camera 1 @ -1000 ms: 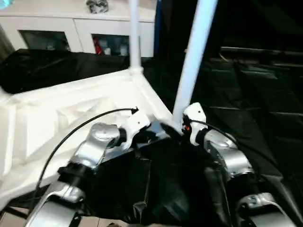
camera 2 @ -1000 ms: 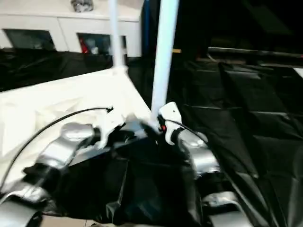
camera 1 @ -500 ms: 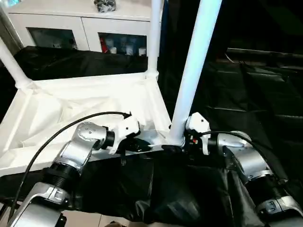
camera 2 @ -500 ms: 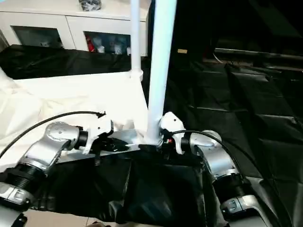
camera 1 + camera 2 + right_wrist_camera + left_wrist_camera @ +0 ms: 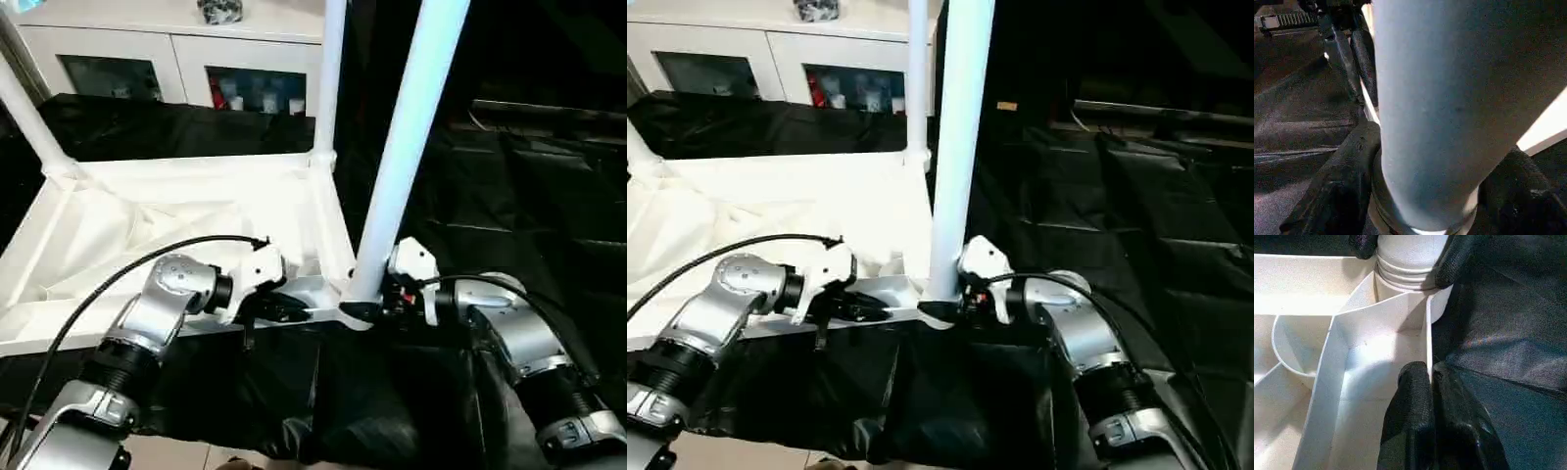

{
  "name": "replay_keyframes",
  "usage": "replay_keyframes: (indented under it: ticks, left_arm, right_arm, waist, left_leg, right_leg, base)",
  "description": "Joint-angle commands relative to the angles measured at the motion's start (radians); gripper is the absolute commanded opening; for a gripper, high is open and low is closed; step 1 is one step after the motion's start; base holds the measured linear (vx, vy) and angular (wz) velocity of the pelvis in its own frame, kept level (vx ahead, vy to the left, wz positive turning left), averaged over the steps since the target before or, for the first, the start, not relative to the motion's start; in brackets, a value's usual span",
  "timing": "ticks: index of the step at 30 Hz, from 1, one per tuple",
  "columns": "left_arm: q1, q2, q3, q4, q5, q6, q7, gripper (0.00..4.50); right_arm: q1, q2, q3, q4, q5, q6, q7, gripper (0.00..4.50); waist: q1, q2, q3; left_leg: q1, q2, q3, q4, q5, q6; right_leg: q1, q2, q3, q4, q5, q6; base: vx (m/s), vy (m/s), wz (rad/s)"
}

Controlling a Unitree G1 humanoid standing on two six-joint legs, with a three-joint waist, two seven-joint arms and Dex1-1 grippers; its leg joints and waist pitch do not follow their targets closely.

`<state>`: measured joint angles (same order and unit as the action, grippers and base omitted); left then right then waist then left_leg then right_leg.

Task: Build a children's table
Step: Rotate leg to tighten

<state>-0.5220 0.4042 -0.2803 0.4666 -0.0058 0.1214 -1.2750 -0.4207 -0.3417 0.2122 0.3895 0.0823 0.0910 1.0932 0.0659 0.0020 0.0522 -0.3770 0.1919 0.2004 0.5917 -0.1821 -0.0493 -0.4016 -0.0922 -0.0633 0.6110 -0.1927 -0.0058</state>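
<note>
— Since a second ago, what has changed?

— Both silver forearms have swung outward and now slant up toward the near edge, and the right gripper (image 5: pixel 939 305) has narrowed around the nearest long white tubular leg (image 5: pixel 407 147). The whole view has shifted as well, which is the camera moving.

— Where does that leg stand?

— Upright in the near corner socket of the white plastic ribbed tabletop (image 5: pixel 196 220), which lies underside up on the black-covered work table (image 5: pixel 1136 225). The right gripper's black fingers (image 5: pixel 1339 186) sit on either side of the leg's flared foot, close against it (whether they truly press it, I cannot tell).

— And the left gripper?

— The left gripper (image 5: pixel 1431 377) is pinched onto the thin white wall of the tabletop's near edge, one finger on each face, just beside the socket the right gripper flanks. Two more white legs (image 5: pixel 328 78) stand in the corners beyond it, with a white cabinet (image 5: pixel 176 59) behind.
</note>
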Motion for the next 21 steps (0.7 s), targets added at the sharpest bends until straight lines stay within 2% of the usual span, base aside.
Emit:
replay_keyframes:
  ticks: [1, 3, 6, 8, 10, 11, 14, 15, 16, 17, 18, 20, 21]
  left_arm:
    - [-0.004, -0.032, -0.006, -0.021, -0.014, -0.009, 0.036, 0.00]
    - [-0.006, -0.038, -0.002, -0.019, -0.014, -0.005, 0.047, 0.00]
    - [-0.023, -0.075, 0.006, 0.006, 0.005, 0.001, 0.125, 0.00]
    - [-0.060, -0.158, 0.017, 0.055, 0.039, 0.030, 0.281, 0.00]
    - [-0.092, -0.221, 0.027, 0.094, 0.059, 0.055, 0.397, 0.00]
    - [-0.103, -0.243, 0.032, 0.105, 0.067, 0.067, 0.441, 0.00]
    - [-0.123, -0.287, 0.032, 0.122, 0.079, 0.085, 0.511, 0.00]
    - [-0.128, -0.299, 0.031, 0.125, 0.080, 0.090, 0.525, 0.00]
    - [-0.131, -0.316, 0.028, 0.121, 0.080, 0.099, 0.540, 0.00]
    - [-0.133, -0.325, 0.026, 0.117, 0.080, 0.104, 0.545, 0.00]
    - [-0.132, -0.327, 0.026, 0.117, 0.081, 0.104, 0.545, 0.00]
    - [-0.128, -0.335, 0.022, 0.108, 0.088, 0.098, 0.534, 0.00]
    - [-0.122, -0.334, 0.021, 0.103, 0.094, 0.093, 0.526, 0.00]
  right_arm:
    - [0.030, 0.027, 0.040, -0.032, 0.001, 0.025, -0.010, 2.62]
    - [0.033, 0.031, 0.039, -0.031, -0.001, 0.028, -0.022, 2.62]
    - [0.029, 0.086, 0.010, 0.013, -0.029, 0.034, -0.163, 2.61]
    - [0.011, 0.184, -0.030, 0.095, -0.057, 0.040, -0.373, 2.61]
    - [-0.015, 0.248, -0.057, 0.151, -0.069, 0.052, -0.504, 2.61]
    - [-0.029, 0.273, -0.067, 0.175, -0.076, 0.059, -0.561, 2.61]
    - [-0.065, 0.328, -0.090, 0.224, -0.080, 0.066, -0.671, 2.61]
    - [-0.078, 0.342, -0.098, 0.240, -0.076, 0.067, -0.696, 2.61]
    - [-0.097, 0.363, -0.108, 0.259, -0.070, 0.071, -0.724, 2.61]
    - [-0.107, 0.371, -0.106, 0.267, -0.071, 0.064, -0.726, 2.61]
    - [-0.109, 0.373, -0.106, 0.269, -0.072, 0.062, -0.728, 2.61]
    - [-0.123, 0.390, -0.115, 0.284, -0.077, 0.040, -0.732, 3.17]
    - [-0.131, 0.397, -0.125, 0.292, -0.075, 0.028, -0.728, 3.17]
  waist:
    - [-0.001, -0.004, -0.067]
    - [-0.001, -0.004, -0.065]
    - [-0.007, -0.009, -0.059]
    - [-0.015, -0.008, -0.052]
    - [-0.020, -0.009, -0.053]
    - [-0.022, -0.005, -0.051]
    - [-0.026, -0.008, -0.053]
    - [-0.026, -0.004, -0.054]
    - [-0.029, -0.006, -0.055]
    - [-0.029, -0.001, -0.057]
    - [-0.030, -0.003, -0.058]
    - [-0.030, -0.003, -0.060]
    - [-0.030, -0.002, -0.061]
  left_leg:
    - [0.018, 0.044, -0.017, -0.067, -0.159, 0.056]
    - [0.018, 0.043, -0.017, -0.068, -0.166, 0.056]
    - [0.021, 0.042, -0.017, -0.073, -0.220, 0.029]
    - [0.025, 0.041, -0.022, -0.079, -0.285, -0.010]
    - [0.032, 0.039, -0.028, -0.081, -0.325, -0.036]
    - [0.033, 0.038, -0.030, -0.082, -0.342, -0.042]
    - [0.031, 0.036, -0.031, -0.082, -0.349, -0.034]
    - [0.029, 0.036, -0.032, -0.082, -0.345, -0.031]
    - [0.024, 0.036, -0.031, -0.083, -0.333, -0.025]
    - [0.025, 0.035, -0.030, -0.082, -0.327, -0.022]
    - [0.024, 0.035, -0.029, -0.081, -0.320, -0.020]
    - [0.020, 0.036, -0.027, -0.081, -0.293, -0.011]
    - [0.019, 0.036, -0.027, -0.081, -0.288, -0.008]
  right_leg:
    - [0.047, -0.052, 0.045, -0.059, -0.088, -0.254]
    - [0.046, -0.053, 0.045, -0.061, -0.102, -0.253]
    - [0.041, -0.054, 0.046, -0.073, -0.202, -0.235]
    - [0.035, -0.058, 0.046, -0.089, -0.338, -0.198]
    - [0.033, -0.059, 0.044, -0.095, -0.425, -0.168]
    - [0.031, -0.060, 0.044, -0.100, -0.452, -0.155]
    - [0.028, -0.059, 0.044, -0.106, -0.451, -0.138]
    - [0.029, -0.059, 0.045, -0.105, -0.441, -0.139]
    - [0.032, -0.057, 0.045, -0.102, -0.409, -0.143]
    - [0.031, -0.056, 0.045, -0.100, -0.384, -0.151]
    - [0.033, -0.056, 0.045, -0.099, -0.368, -0.155]
    - [0.038, -0.054, 0.045, -0.091, -0.295, -0.174]
    - [0.038, -0.054, 0.046, -0.090, -0.280, -0.179]
  base:
    - [0.000, 0.000, 0.00]
    - [0.000, 0.000, 0.00]
    - [0.000, 0.000, 0.00]
    - [0.000, 0.000, 0.00]
    - [0.000, 0.000, 0.00]
    - [0.000, 0.000, 0.00]
    - [0.000, 0.000, 0.00]
    - [0.000, 0.000, 0.00]
    - [0.000, 0.000, 0.00]
    - [0.000, 0.000, 0.00]
    - [0.000, 0.000, 0.00]
    - [0.000, 0.000, 0.00]
    - [0.000, 0.000, 0.00]
